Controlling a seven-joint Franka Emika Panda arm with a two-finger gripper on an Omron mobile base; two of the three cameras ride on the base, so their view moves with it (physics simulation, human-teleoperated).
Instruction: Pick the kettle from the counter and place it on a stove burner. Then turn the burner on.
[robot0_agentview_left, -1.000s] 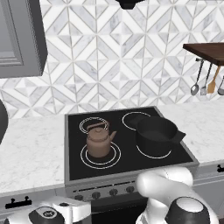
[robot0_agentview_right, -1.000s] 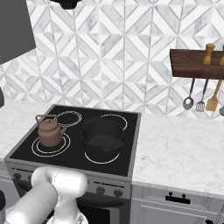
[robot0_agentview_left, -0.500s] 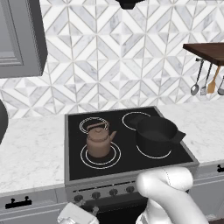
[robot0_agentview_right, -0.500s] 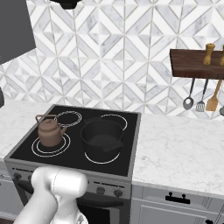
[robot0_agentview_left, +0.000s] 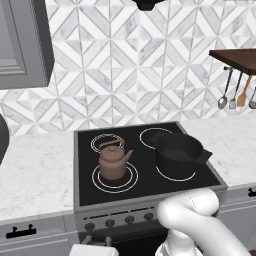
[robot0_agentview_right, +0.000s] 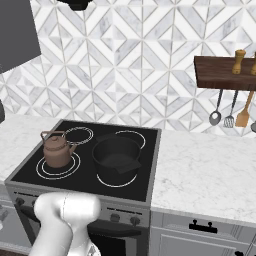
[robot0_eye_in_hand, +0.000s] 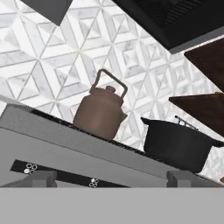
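The copper-brown kettle (robot0_agentview_left: 114, 162) (robot0_agentview_right: 56, 151) stands upright on the front-left stove burner (robot0_agentview_left: 100, 183) (robot0_agentview_right: 46, 173), a large double white ring on the black cooktop. My gripper (robot0_eye_in_hand: 111, 180) is low in front of the stove, below cooktop level, and looks up at the kettle (robot0_eye_in_hand: 99, 111). Its fingertips (robot0_eye_in_hand: 43, 177) stand wide apart with nothing between them, so it is open. It is well short of the kettle and just before the stove's front panel. The white marble counter (robot0_agentview_left: 35, 175) (robot0_agentview_right: 205, 170) flanks the stove on both sides.
A wide black pot (robot0_agentview_left: 177, 152) (robot0_agentview_right: 116, 155) (robot0_eye_in_hand: 179, 144) sits on the front-right burner beside the kettle. A row of knobs (robot0_agentview_left: 110, 223) (robot0_agentview_right: 115, 217) runs along the stove front. Utensils (robot0_agentview_right: 230, 107) hang under a wooden shelf at the right.
My hand has swung to the right along the bottom of the left base view, under the stove front. The kettle and pot have not moved.
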